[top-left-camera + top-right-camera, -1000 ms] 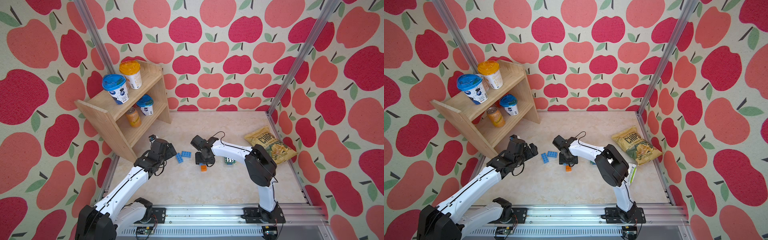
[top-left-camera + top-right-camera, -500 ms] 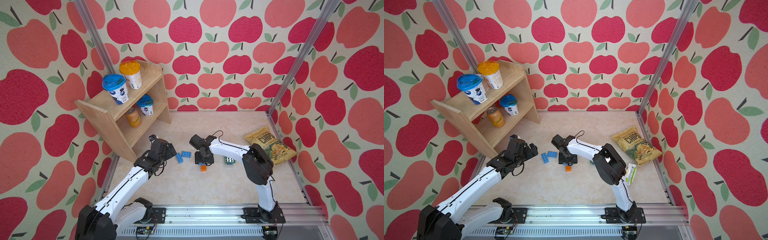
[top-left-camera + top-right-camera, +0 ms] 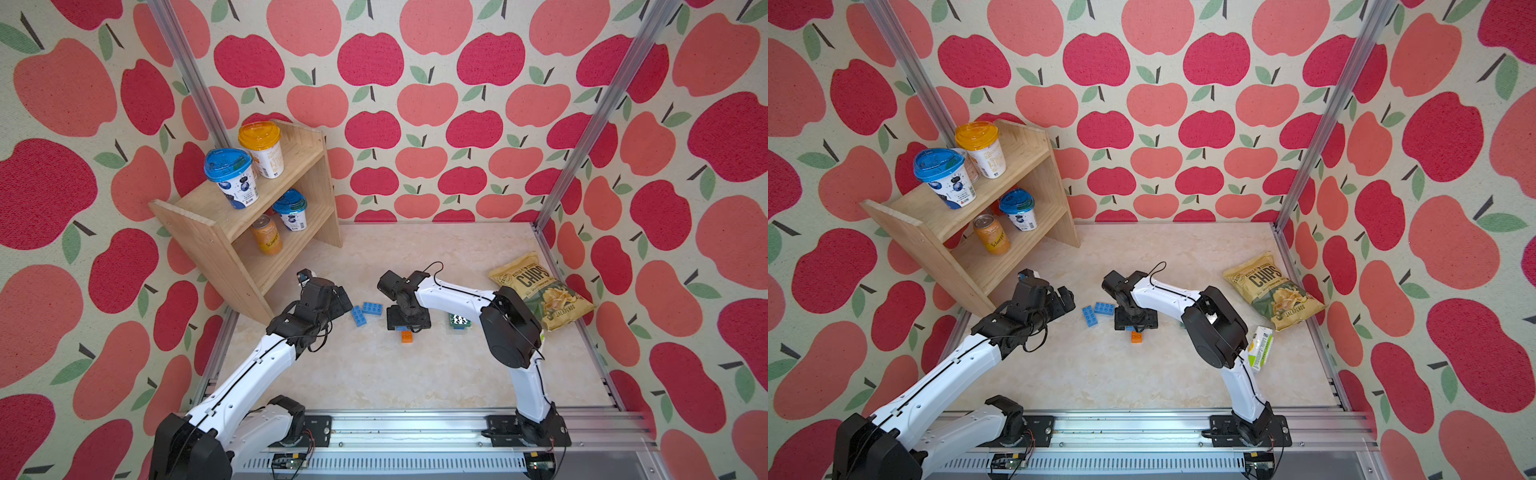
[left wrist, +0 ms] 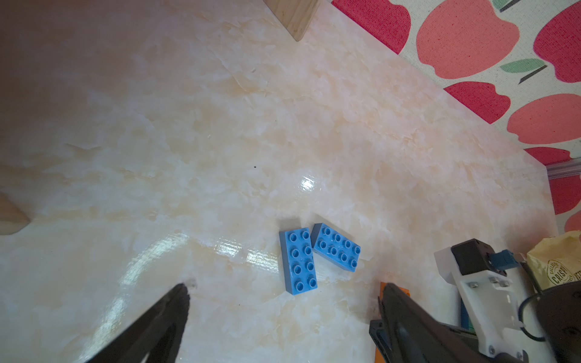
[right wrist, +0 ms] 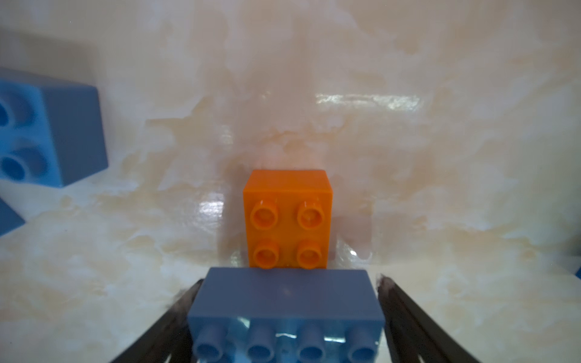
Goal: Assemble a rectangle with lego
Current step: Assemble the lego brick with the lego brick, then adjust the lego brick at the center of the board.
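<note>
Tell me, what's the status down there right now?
Left tool open, empty, near two loose blue bricks. Right tool straddling a blue brick next to the orange brick; grip unclear. Nothing in the way.

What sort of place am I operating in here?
Probably a staged robot test cell, not a real room: apple-print walls on an aluminium frame, the left arm and right arm bolted to a front rail, and props like a wooden shelf and chips bag.

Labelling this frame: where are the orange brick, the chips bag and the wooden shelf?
orange brick [image 5: 287,220]: right wrist view, studded top.
chips bag [image 3: 538,291]: a top view, printed front.
wooden shelf [image 3: 220,259]: a top view, side panel.
</note>
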`<move>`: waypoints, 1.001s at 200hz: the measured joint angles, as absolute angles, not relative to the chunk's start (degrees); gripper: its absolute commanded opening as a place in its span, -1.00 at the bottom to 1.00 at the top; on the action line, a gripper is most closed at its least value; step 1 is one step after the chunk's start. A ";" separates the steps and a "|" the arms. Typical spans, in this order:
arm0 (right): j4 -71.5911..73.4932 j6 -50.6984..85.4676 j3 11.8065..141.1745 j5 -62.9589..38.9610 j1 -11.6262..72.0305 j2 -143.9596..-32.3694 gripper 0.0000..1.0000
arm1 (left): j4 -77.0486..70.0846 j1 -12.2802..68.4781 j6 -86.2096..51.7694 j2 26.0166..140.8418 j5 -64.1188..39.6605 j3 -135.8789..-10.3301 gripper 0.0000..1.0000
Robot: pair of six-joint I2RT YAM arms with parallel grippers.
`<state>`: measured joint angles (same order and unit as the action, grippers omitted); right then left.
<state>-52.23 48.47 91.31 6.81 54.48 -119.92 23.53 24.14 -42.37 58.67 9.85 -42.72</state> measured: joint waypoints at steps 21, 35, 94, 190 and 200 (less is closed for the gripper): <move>-52.21 48.45 91.61 6.96 54.87 -119.87 0.84 | 23.62 24.14 -42.28 58.19 9.91 -42.72 0.95; -52.21 48.29 91.77 7.03 55.11 -119.52 0.98 | 23.79 24.14 -42.26 57.82 10.02 -42.72 0.95; -53.80 42.48 99.37 12.01 55.11 -118.67 0.99 | 24.12 24.14 -42.28 57.36 10.07 -42.78 0.95; -57.34 22.41 115.74 16.62 55.72 -130.69 0.99 | 25.10 24.14 -42.39 57.41 11.53 -43.90 0.95; -57.98 21.15 116.49 16.56 56.10 -131.66 0.99 | 25.10 24.14 -42.48 57.41 11.60 -43.90 0.95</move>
